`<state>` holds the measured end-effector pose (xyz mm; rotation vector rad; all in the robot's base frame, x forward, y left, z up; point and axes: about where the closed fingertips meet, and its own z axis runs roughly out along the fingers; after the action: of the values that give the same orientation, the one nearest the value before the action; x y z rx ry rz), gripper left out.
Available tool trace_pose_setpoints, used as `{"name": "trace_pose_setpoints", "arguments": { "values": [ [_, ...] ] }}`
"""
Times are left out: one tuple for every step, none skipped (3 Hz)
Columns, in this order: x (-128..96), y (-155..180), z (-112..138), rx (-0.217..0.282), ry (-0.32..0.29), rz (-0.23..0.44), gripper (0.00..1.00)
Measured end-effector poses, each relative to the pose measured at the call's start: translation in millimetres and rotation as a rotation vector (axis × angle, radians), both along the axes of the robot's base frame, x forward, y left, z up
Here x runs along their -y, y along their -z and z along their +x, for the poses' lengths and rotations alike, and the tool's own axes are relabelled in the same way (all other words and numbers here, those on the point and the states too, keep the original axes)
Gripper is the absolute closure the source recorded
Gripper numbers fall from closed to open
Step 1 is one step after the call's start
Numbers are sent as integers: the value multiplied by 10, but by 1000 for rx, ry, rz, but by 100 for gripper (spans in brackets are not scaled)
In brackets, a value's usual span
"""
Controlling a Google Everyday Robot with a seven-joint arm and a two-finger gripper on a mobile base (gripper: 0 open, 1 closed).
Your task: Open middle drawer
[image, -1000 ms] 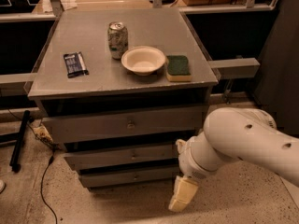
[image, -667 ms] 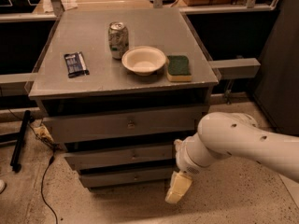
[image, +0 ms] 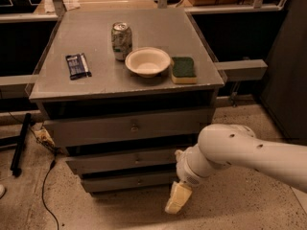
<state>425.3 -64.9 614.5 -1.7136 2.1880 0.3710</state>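
Observation:
The grey cabinet has three stacked drawer fronts. The middle drawer (image: 122,159) is a long, low grey front with a small round knob (image: 137,157) and it is shut. The taller top drawer (image: 129,127) is above it and the shortest bottom drawer (image: 129,181) below. My white arm (image: 240,152) reaches in from the right. My gripper (image: 178,198) hangs from the wrist, pointing down, in front of the bottom drawer's right end and below the middle drawer's right end. It holds nothing that I can see.
On the cabinet top (image: 96,32) stand a soda can (image: 121,40), a white bowl (image: 147,61), a green-and-yellow sponge (image: 183,69) and a dark snack packet (image: 78,65). A cable (image: 45,186) and a black bar (image: 20,143) lie on the floor at the left.
My arm and gripper have moved a little to the left, closer to the cabinet's lower drawers. The drawers and the things on top have not moved.

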Motion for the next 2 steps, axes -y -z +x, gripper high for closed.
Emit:
{"name": "trace_pose_setpoints", "arguments": {
  "values": [
    [-132,341,170,-20,17,24,0],
    [-198,587,365,-27,31,31,0]
  ]
}}
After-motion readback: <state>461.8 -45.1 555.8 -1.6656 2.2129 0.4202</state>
